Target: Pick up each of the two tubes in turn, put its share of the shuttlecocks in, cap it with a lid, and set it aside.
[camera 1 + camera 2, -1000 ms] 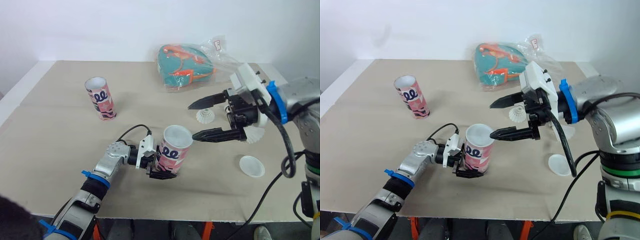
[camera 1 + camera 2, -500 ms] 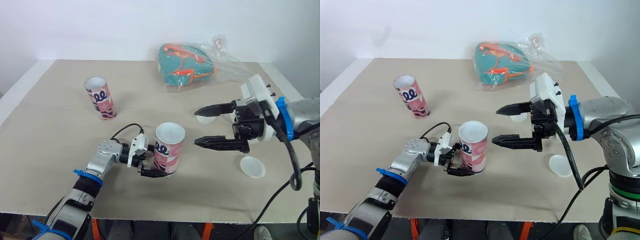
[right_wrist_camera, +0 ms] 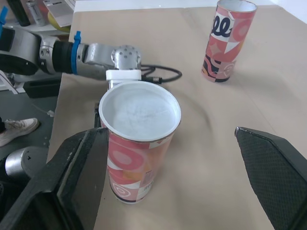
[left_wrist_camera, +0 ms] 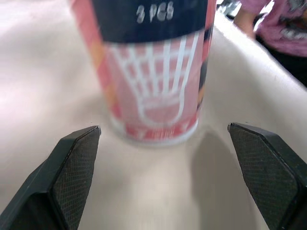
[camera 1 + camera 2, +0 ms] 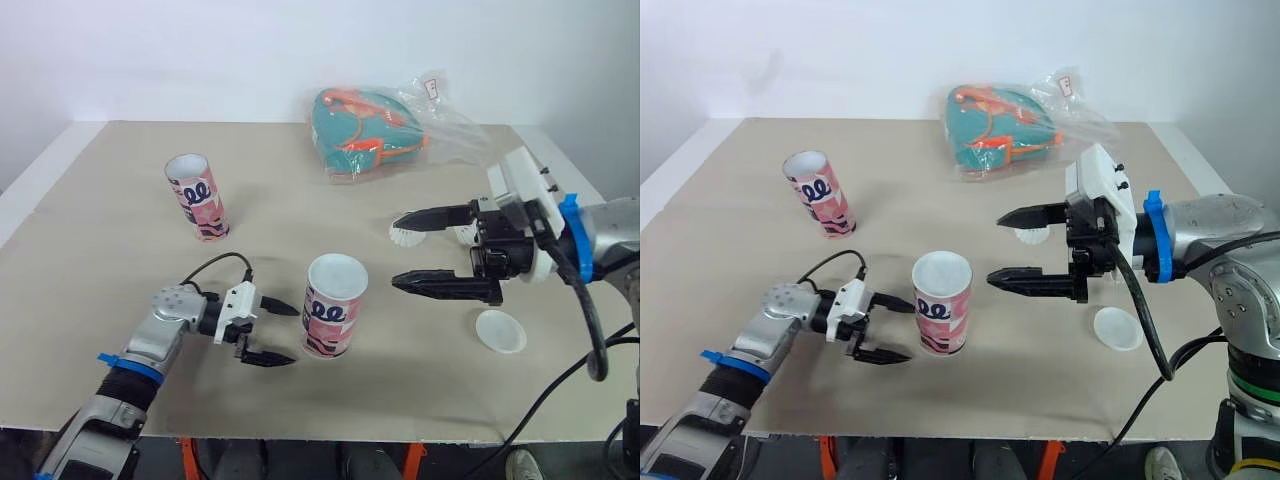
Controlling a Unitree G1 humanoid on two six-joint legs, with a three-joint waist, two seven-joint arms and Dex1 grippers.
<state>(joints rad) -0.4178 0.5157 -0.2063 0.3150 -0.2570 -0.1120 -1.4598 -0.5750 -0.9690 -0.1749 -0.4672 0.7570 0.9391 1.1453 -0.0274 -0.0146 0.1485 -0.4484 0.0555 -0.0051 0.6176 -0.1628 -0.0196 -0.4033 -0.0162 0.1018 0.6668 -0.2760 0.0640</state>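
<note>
- Two changes stood out to us: the left gripper (image 5: pixel 294 335) had let go of the near tube (image 5: pixel 333 318), and it had pulled back toward the robot's left.
- A second before, that gripper had clamped the tube low on its side. Now its jaws stood released and spread, with the tube just beyond the fingertips and touching neither, as the left wrist view confirmed.
- We saw the near tube standing upright on the table (image 5: pixel 120 260), between the two grippers. Its top showed flat and white, which we took for a seated lid, though we could not be sure.
- We noted that the right gripper (image 5: pixel 396 252) had barely moved. It hung wide open and empty, near a shuttlecock (image 5: pixel 406 236) lying on the table.
- We judged the first tube as set aside, or nearly so.
- Left for us were the far tube (image 5: pixel 198 197), upright and uncapped well to the left, and the loose lid (image 5: pixel 501 331) lying below the right gripper.
</note>
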